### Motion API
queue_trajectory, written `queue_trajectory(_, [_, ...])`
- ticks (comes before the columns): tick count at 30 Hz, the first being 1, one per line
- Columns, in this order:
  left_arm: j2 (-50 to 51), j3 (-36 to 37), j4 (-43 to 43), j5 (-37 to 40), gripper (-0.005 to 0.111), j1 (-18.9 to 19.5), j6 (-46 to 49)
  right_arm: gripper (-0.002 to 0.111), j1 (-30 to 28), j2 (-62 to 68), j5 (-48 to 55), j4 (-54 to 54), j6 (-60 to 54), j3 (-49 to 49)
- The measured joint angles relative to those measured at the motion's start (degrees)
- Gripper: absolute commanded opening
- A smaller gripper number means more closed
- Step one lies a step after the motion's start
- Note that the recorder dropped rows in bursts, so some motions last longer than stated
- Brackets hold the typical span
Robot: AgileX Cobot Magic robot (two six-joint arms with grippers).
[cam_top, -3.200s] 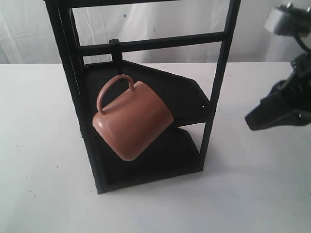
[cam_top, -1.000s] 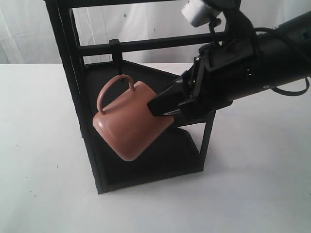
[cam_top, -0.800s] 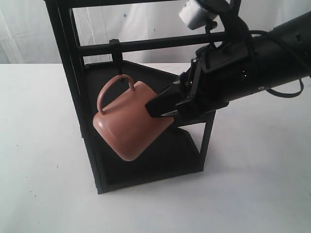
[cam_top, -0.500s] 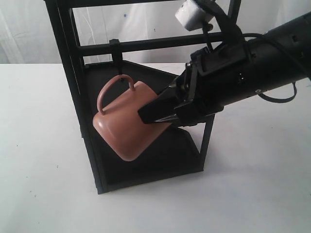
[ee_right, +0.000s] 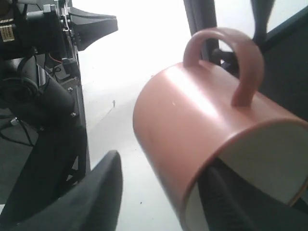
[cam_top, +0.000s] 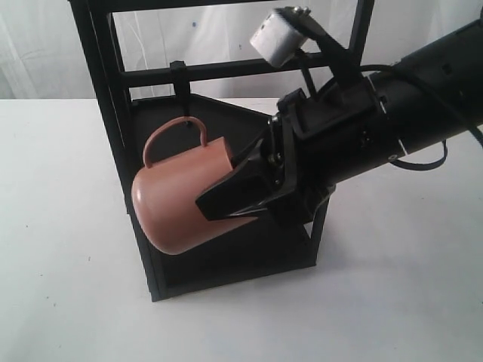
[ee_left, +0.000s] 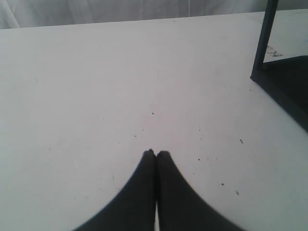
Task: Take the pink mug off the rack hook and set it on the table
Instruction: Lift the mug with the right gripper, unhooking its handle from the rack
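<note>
The pink mug (cam_top: 175,205) hangs by its thin handle from the rack hook (cam_top: 181,89) on a bar of the black rack (cam_top: 115,121), tipped so its mouth faces right. My right gripper (cam_top: 226,197) is open and straddles the mug's wall. In the right wrist view one finger sits inside the cream interior of the mug (ee_right: 192,110) and the other stands apart outside it, the gripper (ee_right: 161,163) spanning the rim. My left gripper (ee_left: 156,153) is shut on nothing, well above the white table (ee_left: 120,72). It is out of the exterior view.
The rack's angled shelf panels (cam_top: 256,245) lie just behind and below the mug. A rack post and base corner (ee_left: 266,38) stand near my left gripper. The other arm's black hardware (ee_right: 43,33) shows beyond the mug. White table (cam_top: 60,271) spreads left and in front of the rack.
My right arm came in from the far right and pushed one finger into the mug's mouth. The mug swung left and tipped more level, its handle still on the hook.
</note>
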Motion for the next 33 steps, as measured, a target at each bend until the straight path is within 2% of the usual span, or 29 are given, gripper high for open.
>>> queue_trajectory(5, [0.0,0.0,0.0,0.0,0.0,0.0,0.0,0.024,0.0,0.0,-0.2,0.0,-0.1,0.0])
queue_trajectory(9, [0.0,0.0,0.0,0.0,0.0,0.0,0.0,0.002,0.0,0.0,-0.4,-1.6,-0.2,0.0])
queue_trajectory(10, [0.0,0.0,0.0,0.0,0.0,0.0,0.0,0.0,0.0,0.0,0.0,-1.7,-0.4,0.0])
queue_trajectory(33, [0.0,0.0,0.0,0.0,0.0,0.0,0.0,0.0,0.2,0.0,0.1,-1.5,-3.6,0.0])
